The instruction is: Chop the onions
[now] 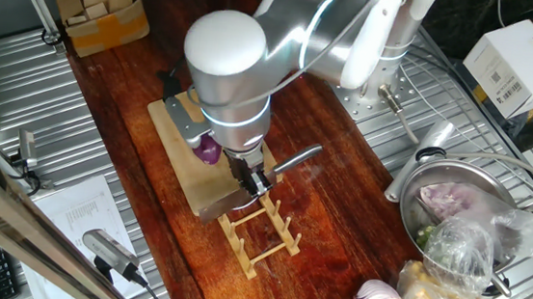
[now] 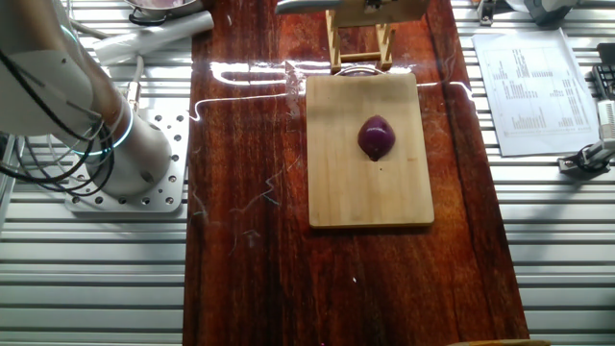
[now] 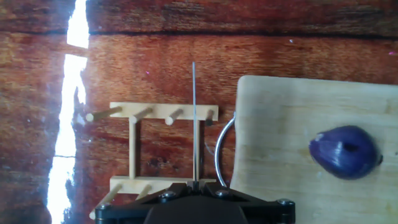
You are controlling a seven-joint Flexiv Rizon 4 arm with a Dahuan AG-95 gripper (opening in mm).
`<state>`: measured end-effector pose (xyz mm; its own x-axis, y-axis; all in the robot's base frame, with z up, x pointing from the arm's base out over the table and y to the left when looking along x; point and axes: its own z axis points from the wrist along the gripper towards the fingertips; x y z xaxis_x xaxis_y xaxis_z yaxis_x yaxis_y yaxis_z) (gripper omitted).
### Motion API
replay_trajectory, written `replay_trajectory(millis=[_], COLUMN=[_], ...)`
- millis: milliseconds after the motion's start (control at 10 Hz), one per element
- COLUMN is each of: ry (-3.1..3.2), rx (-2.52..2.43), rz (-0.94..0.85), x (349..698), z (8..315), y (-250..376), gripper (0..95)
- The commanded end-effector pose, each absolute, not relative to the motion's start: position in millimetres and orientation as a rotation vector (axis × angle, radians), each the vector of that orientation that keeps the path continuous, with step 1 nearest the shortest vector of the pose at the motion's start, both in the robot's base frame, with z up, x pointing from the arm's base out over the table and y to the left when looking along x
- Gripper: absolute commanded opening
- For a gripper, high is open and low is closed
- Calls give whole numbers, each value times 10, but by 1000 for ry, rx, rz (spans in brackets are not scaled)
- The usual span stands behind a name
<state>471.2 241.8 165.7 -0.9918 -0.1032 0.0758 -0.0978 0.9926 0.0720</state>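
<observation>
The small dark purple onion point(image 1: 207, 150) lies on the wooden cutting board point(image 1: 172, 141), also in the other fixed view point(image 2: 376, 136) and at the right of the hand view point(image 3: 346, 151). My gripper point(image 1: 256, 180) is shut on a knife point(image 1: 295, 158), held over the wooden peg rack point(image 1: 261, 238) just beyond the board's end. In the hand view the blade point(image 3: 194, 118) shows edge-on as a thin vertical line above the rack point(image 3: 152, 114), left of the board point(image 3: 286, 112) and apart from the onion. The fingers point(image 3: 180, 186) are pressed against the blade.
A larger pale pink onion point(image 1: 377, 297) lies beside a metal bowl point(image 1: 456, 197) and bagged vegetables at the right. A cardboard box of wood blocks point(image 1: 100, 4) stands at the back left. Papers point(image 2: 524, 77) lie beside the board on ribbed metal.
</observation>
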Motion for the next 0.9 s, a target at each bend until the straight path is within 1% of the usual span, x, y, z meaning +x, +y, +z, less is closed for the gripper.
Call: replay_trajectory(millis=[100,300,500,600,900], ry=[-3052,-3051,-3049,-3048,-3062], rx=[111,111,191,213,109], rz=[-80,-71,-90,-92,-55], x=[4698,4680,4601,4565,4565], z=[1658,1669,1673,1670,1670], y=[2419,2354,1846,1686,1686], gripper=[0,0,0,0,0])
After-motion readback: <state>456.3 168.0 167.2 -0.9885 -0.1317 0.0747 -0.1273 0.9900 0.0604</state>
